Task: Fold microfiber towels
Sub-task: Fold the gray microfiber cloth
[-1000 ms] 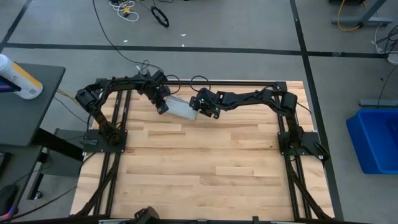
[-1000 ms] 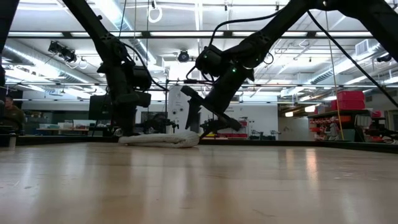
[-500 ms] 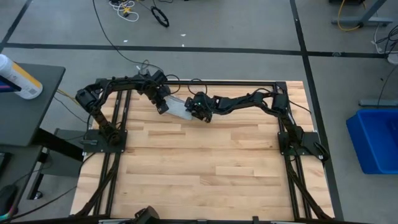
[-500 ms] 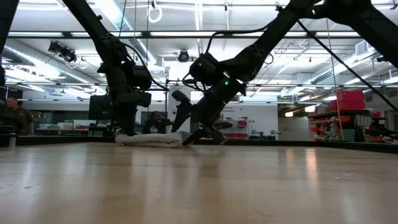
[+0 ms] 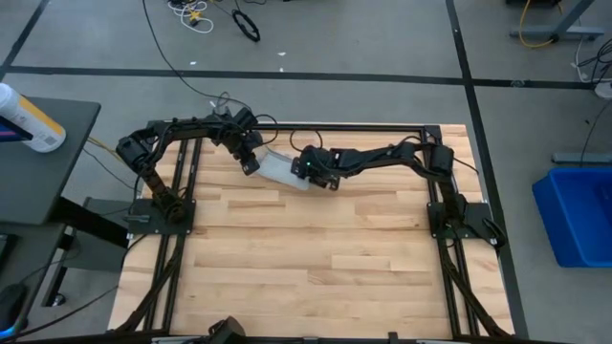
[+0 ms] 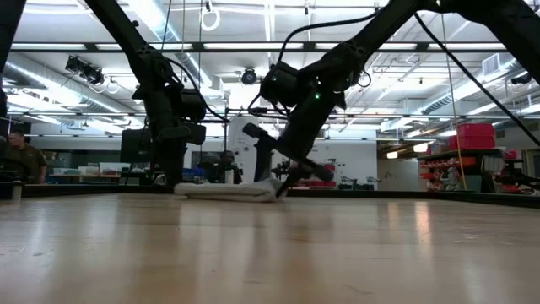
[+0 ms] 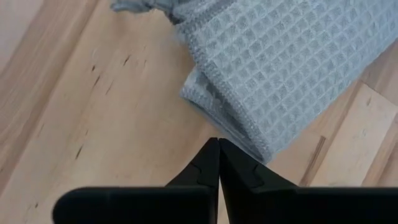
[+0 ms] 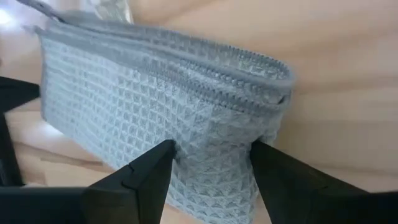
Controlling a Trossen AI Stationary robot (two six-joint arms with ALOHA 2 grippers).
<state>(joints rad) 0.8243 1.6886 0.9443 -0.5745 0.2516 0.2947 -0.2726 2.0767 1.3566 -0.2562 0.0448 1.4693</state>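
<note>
High view: folded grey-blue microfiber towel (image 5: 279,166) near table's far edge, between left gripper (image 5: 251,164) and right gripper (image 5: 312,175).

Low view: towel (image 6: 226,191) flat on wooden table (image 6: 270,253).

Left wrist view: fingers (image 7: 208,165) pressed together, empty, just beside towel's edge.

Right wrist view: fingers (image 8: 146,168) spread wide, straddling towel's folded end.

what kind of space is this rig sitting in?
Looks like a robotics lab or workshop in a big industrial hall. The low view shows exposed ceiling trusses and shelving behind the table; the high view shows loose cables on a concrete floor and a blue bin beside the butcher-block table.
</note>
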